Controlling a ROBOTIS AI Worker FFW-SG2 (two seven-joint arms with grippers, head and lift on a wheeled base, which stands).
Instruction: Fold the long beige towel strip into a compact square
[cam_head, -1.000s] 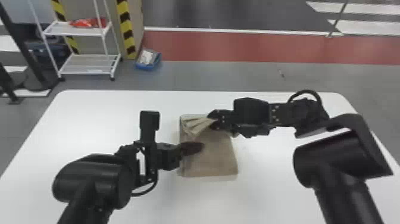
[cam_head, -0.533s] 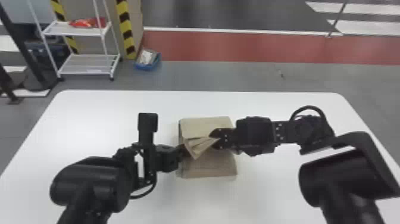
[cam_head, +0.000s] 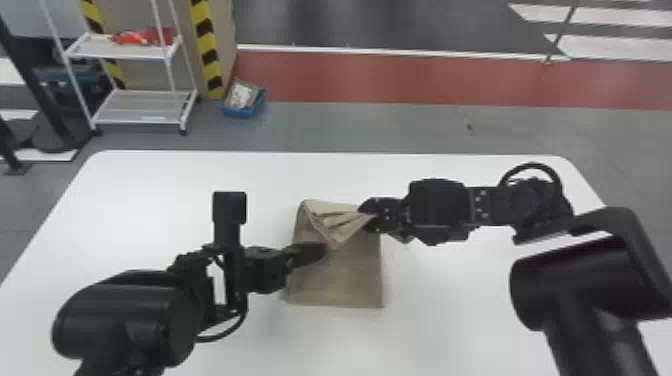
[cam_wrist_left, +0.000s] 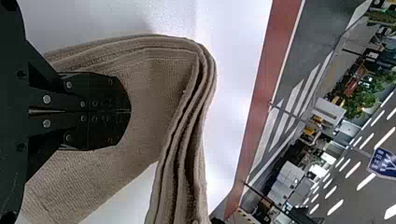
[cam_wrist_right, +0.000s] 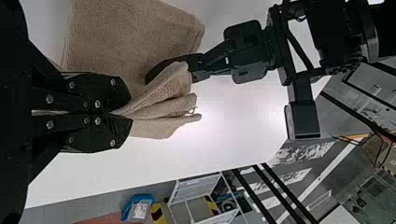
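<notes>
One blue sign (cam_wrist_left: 383, 164) beyond the towel (cam_wrist_left: 154, 88) bears white lettering.

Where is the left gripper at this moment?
In the head view, the left gripper is over the left side of the towel, its tip just nearer the robot than the bunched layers the right gripper pinches.

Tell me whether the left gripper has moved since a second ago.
Yes. In the head view, the left gripper has shifted a little to the left, toward the left edge of the white table.
</notes>
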